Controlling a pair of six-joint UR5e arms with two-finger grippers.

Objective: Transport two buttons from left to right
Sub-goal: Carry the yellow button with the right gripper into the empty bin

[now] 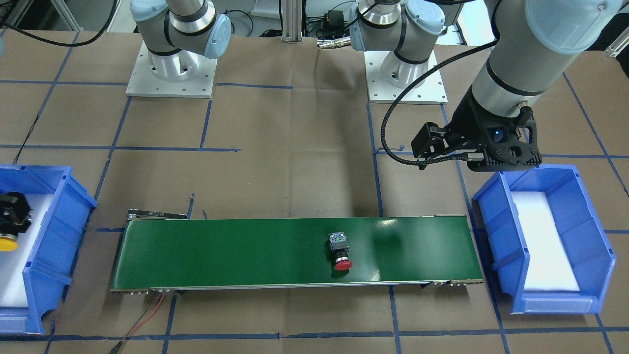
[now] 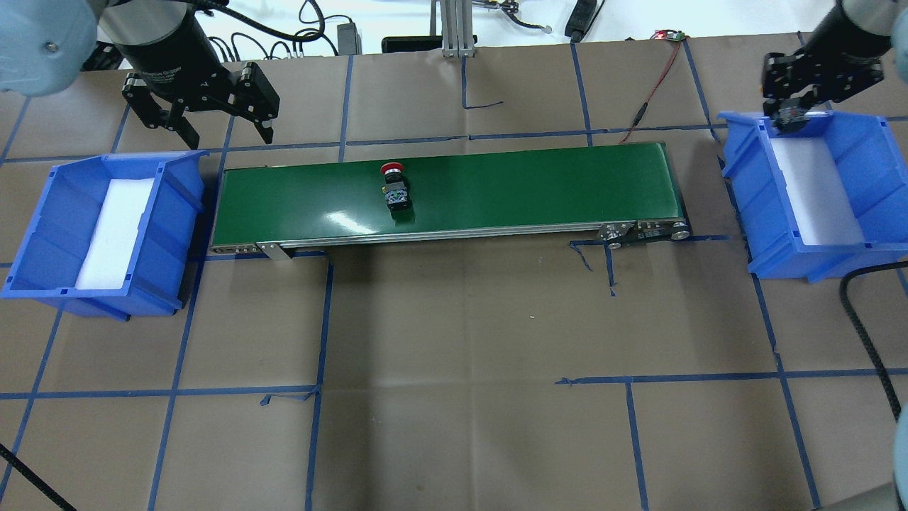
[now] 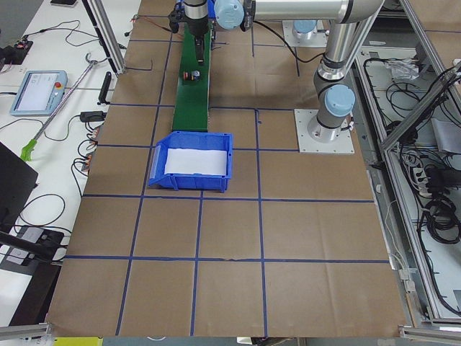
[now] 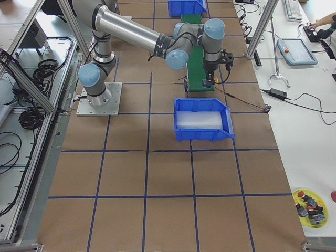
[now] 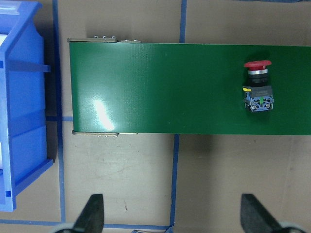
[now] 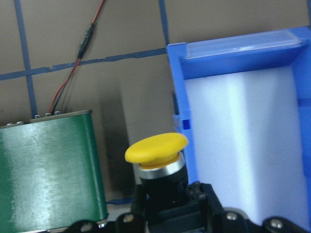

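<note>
In the front-facing view, the red button [image 1: 341,251] lies on its side on the green belt [image 1: 221,255]. It sits right of the belt's middle, cap toward the operators' edge of the surface [image 1: 295,162]. At the surface's left end, the right hand [image 1: 11,223] is clamped on the yellow button [image 1: 7,243] above the left bin [image 1: 64,216].

From overhead, the left hand [image 2: 227,133] hovers near the surface's far edge, past the belt's left end. It is empty, with its fingers apart.

The left wrist view shows those fingers [image 5: 92,213] spread wide, well apart from the red button.

In the right wrist view, the yellow cap hangs at the bin's corner wall, not over the white liner. Released here, it would likely strike the rim and bounce onto the surface. The red button's round cap could also let it roll off the belt's edge.
</note>
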